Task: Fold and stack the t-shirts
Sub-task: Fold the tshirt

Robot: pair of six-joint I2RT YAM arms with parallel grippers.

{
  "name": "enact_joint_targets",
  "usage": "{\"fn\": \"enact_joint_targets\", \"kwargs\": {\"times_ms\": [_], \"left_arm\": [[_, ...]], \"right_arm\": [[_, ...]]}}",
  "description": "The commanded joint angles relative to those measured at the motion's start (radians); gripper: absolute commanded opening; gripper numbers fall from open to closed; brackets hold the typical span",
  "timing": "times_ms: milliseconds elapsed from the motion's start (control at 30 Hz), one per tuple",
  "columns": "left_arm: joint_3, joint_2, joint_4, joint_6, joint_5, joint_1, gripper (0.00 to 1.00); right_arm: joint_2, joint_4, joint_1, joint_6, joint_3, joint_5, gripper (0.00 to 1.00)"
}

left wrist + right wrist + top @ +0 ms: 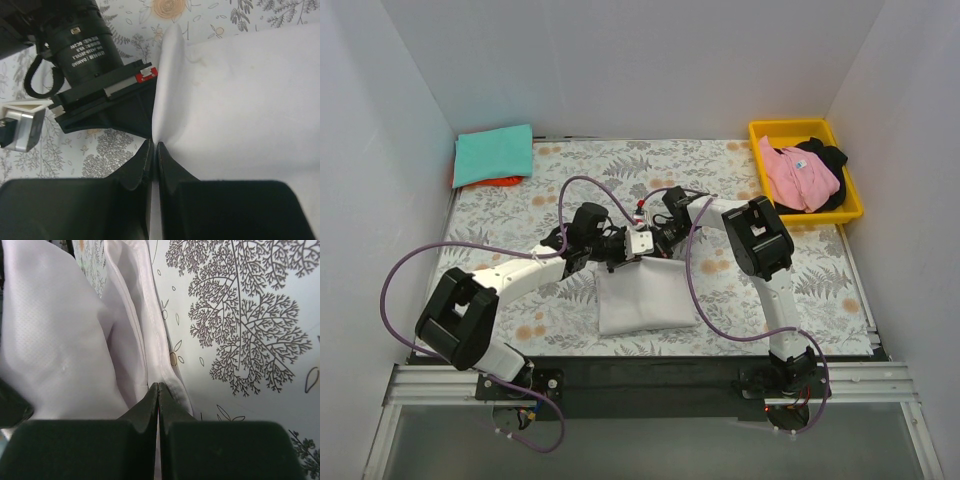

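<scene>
The white t-shirt (645, 297) lies partly folded at the table's middle front. My left gripper (618, 247) is shut on its far edge, the cloth (240, 100) pinched between the jaws (154, 146). My right gripper (647, 246) sits close beside it, shut on the same edge, a hem (150, 340) rising from its jaws (158, 386). A folded teal t-shirt (494, 153) lies on an orange one (498, 181) at the back left. The pink t-shirt (799, 176) and black t-shirt (830, 157) lie in the yellow bin (853, 200).
The floral table cloth (740, 290) covers the table. White walls close in the left, back and right. Purple cables (570, 190) loop over both arms. The right arm's wrist (95, 85) fills the upper left of the left wrist view.
</scene>
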Motion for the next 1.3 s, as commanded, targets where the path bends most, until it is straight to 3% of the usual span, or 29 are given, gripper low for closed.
{"fn": "enact_joint_targets", "kwargs": {"times_ms": [0, 367, 433, 533, 567, 867, 1000, 1133, 1267], "left_arm": [[-0.005, -0.041, 0.089, 0.015, -0.017, -0.002, 0.00], [-0.031, -0.004, 0.144, 0.059, -0.046, -0.001, 0.00], [-0.033, -0.001, 0.123, 0.065, -0.056, -0.001, 0.08], [-0.012, -0.016, 0.077, 0.044, -0.088, -0.001, 0.35], [-0.004, -0.030, 0.066, 0.026, -0.095, -0.001, 0.38], [0.106, -0.165, -0.190, -0.189, 0.013, 0.041, 0.45], [0.153, -0.148, -0.354, -0.302, 0.115, 0.126, 0.45], [0.173, -0.118, -0.399, -0.396, 0.180, 0.237, 0.45], [0.222, -0.029, -0.446, -0.450, 0.239, 0.311, 0.45]], "right_arm": [[0.038, -0.027, 0.002, -0.051, -0.011, 0.022, 0.01], [0.029, -0.050, -0.006, -0.068, 0.010, 0.039, 0.01], [0.018, -0.058, -0.015, -0.070, 0.028, 0.063, 0.01], [-0.011, -0.069, -0.018, -0.074, 0.056, 0.109, 0.01], [-0.026, -0.075, -0.018, -0.074, 0.061, 0.117, 0.01], [-0.089, -0.133, -0.010, -0.074, 0.177, 0.200, 0.03], [-0.135, -0.150, -0.010, -0.085, 0.205, 0.253, 0.11], [-0.184, -0.188, -0.016, -0.123, 0.217, 0.373, 0.17], [-0.227, -0.253, -0.076, -0.171, 0.246, 0.384, 0.43]]}}
